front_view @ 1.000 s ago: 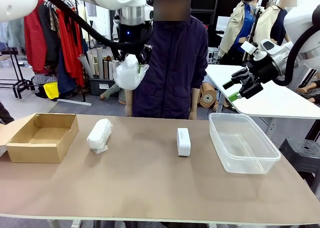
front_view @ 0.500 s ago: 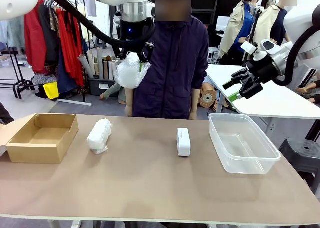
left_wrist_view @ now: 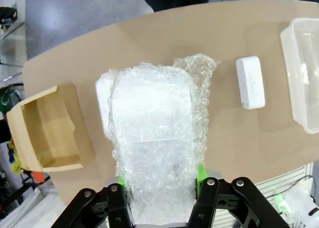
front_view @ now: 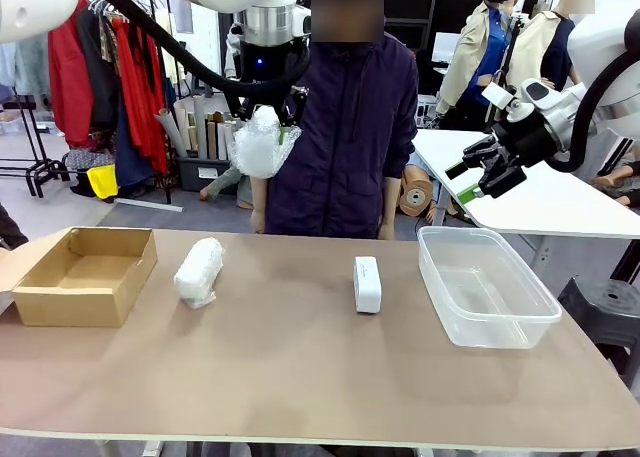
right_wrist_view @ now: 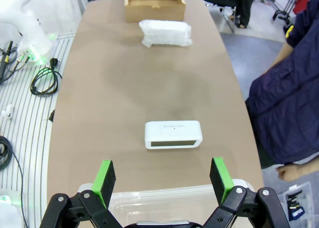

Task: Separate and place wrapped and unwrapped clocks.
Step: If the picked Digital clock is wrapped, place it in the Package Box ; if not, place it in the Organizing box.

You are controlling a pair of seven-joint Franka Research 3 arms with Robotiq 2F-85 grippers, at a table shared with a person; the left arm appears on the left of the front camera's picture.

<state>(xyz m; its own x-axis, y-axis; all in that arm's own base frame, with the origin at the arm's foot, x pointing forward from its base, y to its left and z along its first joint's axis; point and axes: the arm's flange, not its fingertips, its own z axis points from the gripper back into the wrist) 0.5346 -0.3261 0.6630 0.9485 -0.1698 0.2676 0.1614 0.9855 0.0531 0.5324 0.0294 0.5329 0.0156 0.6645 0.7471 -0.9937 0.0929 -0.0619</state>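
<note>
Front view, nearest: unwrapped clock (front_view: 367, 283) right of centre, loose wrapped clock (front_view: 198, 271) left, near cardboard box (front_view: 85, 274)
Left gripper (front_view: 262, 117): clamped on held wrapped clock (front_view: 260, 145), high at the far side, bundle's long axis hanging along the fingers
Coming move: box lies down, left and nearer, I'd say
Right gripper (front_view: 478, 180): jaws wide, empty, high far right

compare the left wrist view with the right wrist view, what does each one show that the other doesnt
Left wrist view: a bubble-wrapped bundle held up close in the shut left jaws, above the table. Right wrist view: the open right jaws with green pads, a person's dark jacket beside the table, and cables on the ribbed robot base. Shared: the cardboard box, the second wrapped bundle lying on the table, the bare white clock and the clear bin.
</note>
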